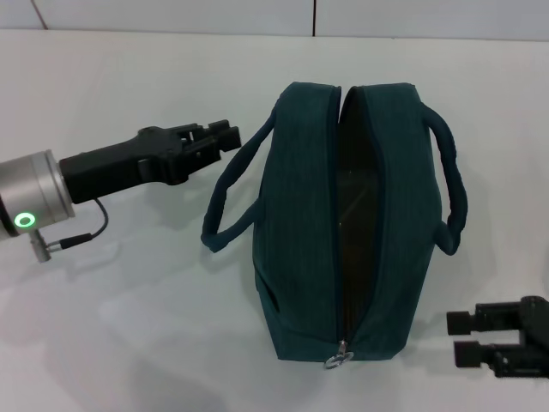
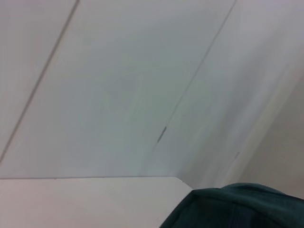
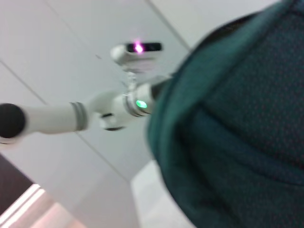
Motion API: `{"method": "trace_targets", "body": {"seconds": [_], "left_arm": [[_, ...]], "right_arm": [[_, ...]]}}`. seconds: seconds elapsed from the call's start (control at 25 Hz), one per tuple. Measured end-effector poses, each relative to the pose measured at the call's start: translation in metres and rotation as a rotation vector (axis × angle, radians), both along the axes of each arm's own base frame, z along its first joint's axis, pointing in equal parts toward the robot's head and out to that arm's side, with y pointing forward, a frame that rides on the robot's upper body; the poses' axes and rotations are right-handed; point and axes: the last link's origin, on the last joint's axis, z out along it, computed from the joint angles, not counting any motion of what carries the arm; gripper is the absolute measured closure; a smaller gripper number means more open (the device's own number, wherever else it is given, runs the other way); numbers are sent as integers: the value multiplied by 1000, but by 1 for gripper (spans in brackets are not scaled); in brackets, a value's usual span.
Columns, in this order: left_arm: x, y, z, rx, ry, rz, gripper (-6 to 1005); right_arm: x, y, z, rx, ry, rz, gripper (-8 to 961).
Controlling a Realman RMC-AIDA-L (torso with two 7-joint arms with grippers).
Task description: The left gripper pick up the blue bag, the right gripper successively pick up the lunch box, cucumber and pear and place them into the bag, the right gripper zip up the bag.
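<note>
From the head view, the bag (image 1: 343, 232) stands on the table (image 1: 129, 343), its zipper part open. No food shows, so I think the job is near its end. The left gripper (image 1: 225, 136) is just beside the bag's handle (image 1: 232, 193), fingers slightly apart, empty. The right gripper (image 1: 465, 336) is in motion on the right side of the bag, open.

The left wrist view shows only a bag corner (image 2: 237, 209).

The right wrist view shows the bag's side (image 3: 237, 133) very close.

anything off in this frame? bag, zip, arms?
Nothing damaged or spilled. The blue bag stands upright on the table, zip partly open, pull at the near end. No lunch box, cucumber or pear is visible. Left pincer sits beside a handle; right pincer is low right.
</note>
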Motion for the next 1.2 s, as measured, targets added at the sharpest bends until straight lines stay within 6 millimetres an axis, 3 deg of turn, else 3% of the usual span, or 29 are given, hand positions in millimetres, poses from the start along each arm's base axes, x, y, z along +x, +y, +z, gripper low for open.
{"method": "trace_targets", "body": {"seconds": [0.16, 0.4, 0.56, 0.76, 1.2], "left_arm": [[-4, 0, 5, 28, 0, 10, 727], [-12, 0, 13, 119, -27, 40, 727], [-19, -1, 22, 185, -70, 95, 727], [-27, -6, 29, 233, -102, 132, 728], [-33, -9, 35, 328, -119, 148, 728]], "right_arm": [[-7, -10, -2, -64, 41, 39, 413], [-26, -12, -28, -156, 36, 92, 413], [-28, -10, -37, -174, 5, 87, 413], [-23, -1, -42, -112, -45, 54, 413], [-34, 17, -53, -73, -78, 52, 413]]}}
